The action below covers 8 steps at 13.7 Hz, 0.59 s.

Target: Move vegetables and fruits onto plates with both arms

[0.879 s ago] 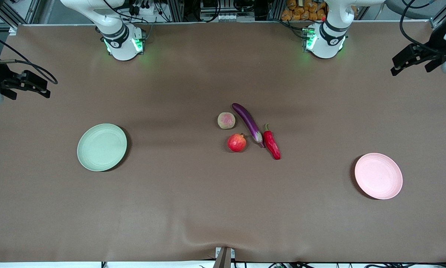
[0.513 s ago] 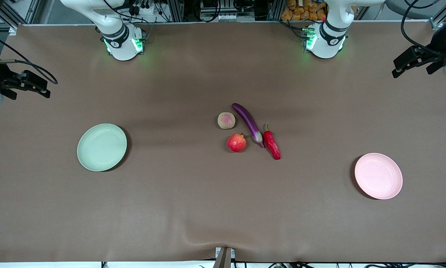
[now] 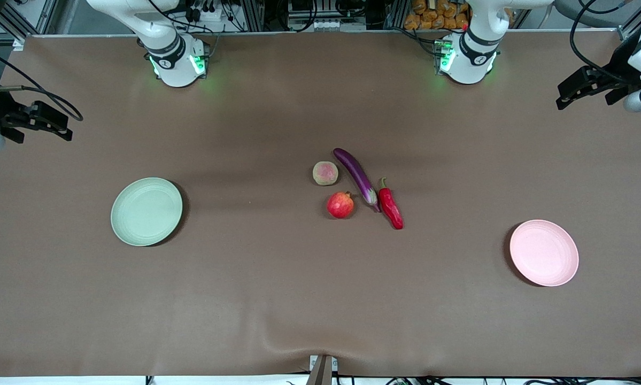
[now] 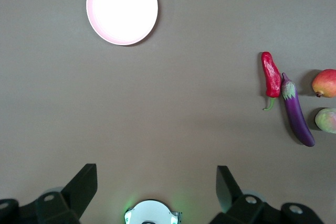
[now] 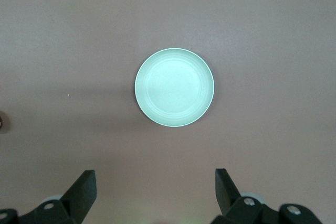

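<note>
A purple eggplant [image 3: 356, 176], a red chili pepper [image 3: 391, 206], a red pomegranate [image 3: 340, 205] and a tan-green fruit with a pink blush [image 3: 325, 173] lie together at the table's middle. The pale green plate [image 3: 146, 212] sits toward the right arm's end, the pale pink plate [image 3: 543, 252] toward the left arm's end. My left gripper [image 3: 577, 90] is open and empty, high over the table's edge at its end; its wrist view shows the pink plate [image 4: 122, 7], chili [image 4: 271, 75] and eggplant [image 4: 297, 116]. My right gripper [image 3: 47, 122] is open and empty, high at its end, over the green plate [image 5: 174, 87].
The brown table cover [image 3: 277, 299] has a small ripple at the edge nearest the front camera. Both arm bases [image 3: 178, 64] [image 3: 467, 61] stand along the farthest edge.
My left gripper has shifted a little toward the table's middle in the front view. The right arm and all objects have not moved.
</note>
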Tool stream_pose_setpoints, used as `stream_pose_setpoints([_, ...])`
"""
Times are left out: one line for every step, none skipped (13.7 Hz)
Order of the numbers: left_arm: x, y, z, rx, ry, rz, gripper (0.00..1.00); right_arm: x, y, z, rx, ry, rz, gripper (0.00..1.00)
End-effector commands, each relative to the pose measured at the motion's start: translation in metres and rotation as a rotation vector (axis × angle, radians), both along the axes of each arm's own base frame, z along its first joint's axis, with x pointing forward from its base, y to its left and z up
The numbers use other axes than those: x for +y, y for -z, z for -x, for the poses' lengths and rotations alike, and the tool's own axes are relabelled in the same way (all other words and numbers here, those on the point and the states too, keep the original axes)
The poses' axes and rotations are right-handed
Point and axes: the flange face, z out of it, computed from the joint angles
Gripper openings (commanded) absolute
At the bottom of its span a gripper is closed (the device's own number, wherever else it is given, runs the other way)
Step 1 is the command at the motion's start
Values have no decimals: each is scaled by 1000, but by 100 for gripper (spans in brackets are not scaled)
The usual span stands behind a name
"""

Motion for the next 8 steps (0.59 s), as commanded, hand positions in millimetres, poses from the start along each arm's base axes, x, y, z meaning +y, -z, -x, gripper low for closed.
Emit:
stream_pose_setpoints([4,0,-2,10,2,-21,100,0,-2,3,1,14,7,100])
stream_pose_setpoints([4,0,-2,10,2,-20,100,0,-2,3,1,14,7,100])
stream_pose_setpoints([3,-1,-2,7,5,-20,100,0,-2,3,1,14,7,100])
stream_pose_setpoints([3,-1,-2,2,3,-20,100,0,-2,3,1,14,7,100])
stream_pose_setpoints([3,-1,-3,-1,5,-20,100,0,-2,3,1,14,7,100])
stream_pose_setpoints([4,0,-3,-1,2,-20,100,0,-2,3,1,14,7,100])
stream_pose_setpoints([4,0,-3,1,0,-20,100,0,-1,3,2,14,7,100])
stream_pose_setpoints([5,0,-3,1,-1,-20,100,0,-1,3,2,14,7,100])
